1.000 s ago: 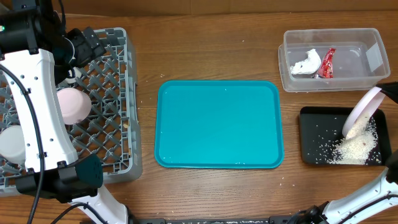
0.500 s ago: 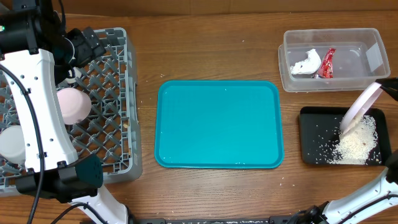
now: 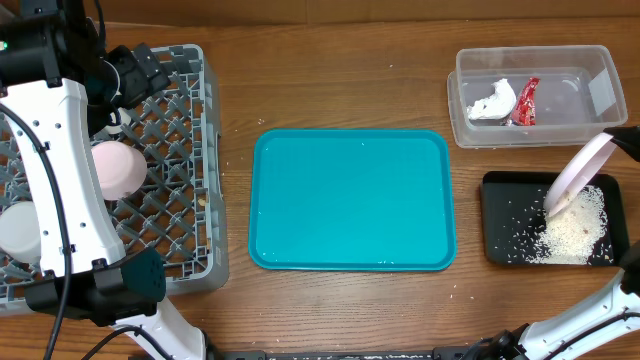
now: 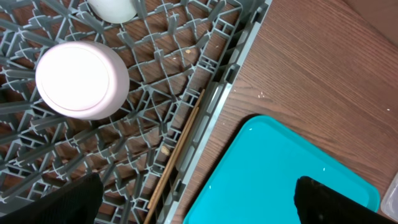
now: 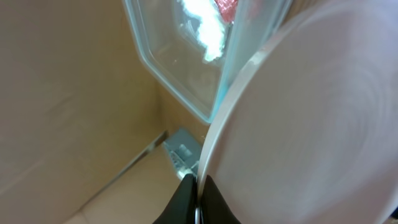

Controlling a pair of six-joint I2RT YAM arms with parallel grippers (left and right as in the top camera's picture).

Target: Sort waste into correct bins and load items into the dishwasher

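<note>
Right gripper (image 5: 198, 204): fingers pressed together on the rim of the white plate (image 3: 578, 172). We see the plate tilted steeply, hanging down and away from the gripper, with its lower edge at the rice crumbs (image 3: 575, 232). We can't tell if the edge touches the pile.

The black tray (image 3: 497, 222) sits right under that gripper's plate. Most of the rice is heaped below the plate edge, with loose grains scattered farther out from the gripper.

The clear tub (image 3: 600, 60) is just beside the right gripper, on the opposite side from the black tray. It holds 2 items, the napkin (image 3: 493, 100) and the red wrapper (image 3: 526, 102), touching each other.

Left gripper (image 4: 199, 186): jaws spread wide, holding nothing, hovering over the dish rack (image 3: 190, 150) near its tray-side wall.

The white cup (image 4: 81, 79) sits in the rack below the left gripper, offset toward 1 finger and apart from both. 2 chopsticks lie in the rack between the fingers, along the rack wall.

The teal tray (image 3: 350, 200) lies on the table (image 3: 330, 80) between the 2 grippers. 1 corner of it is under the left gripper's other finger.
</note>
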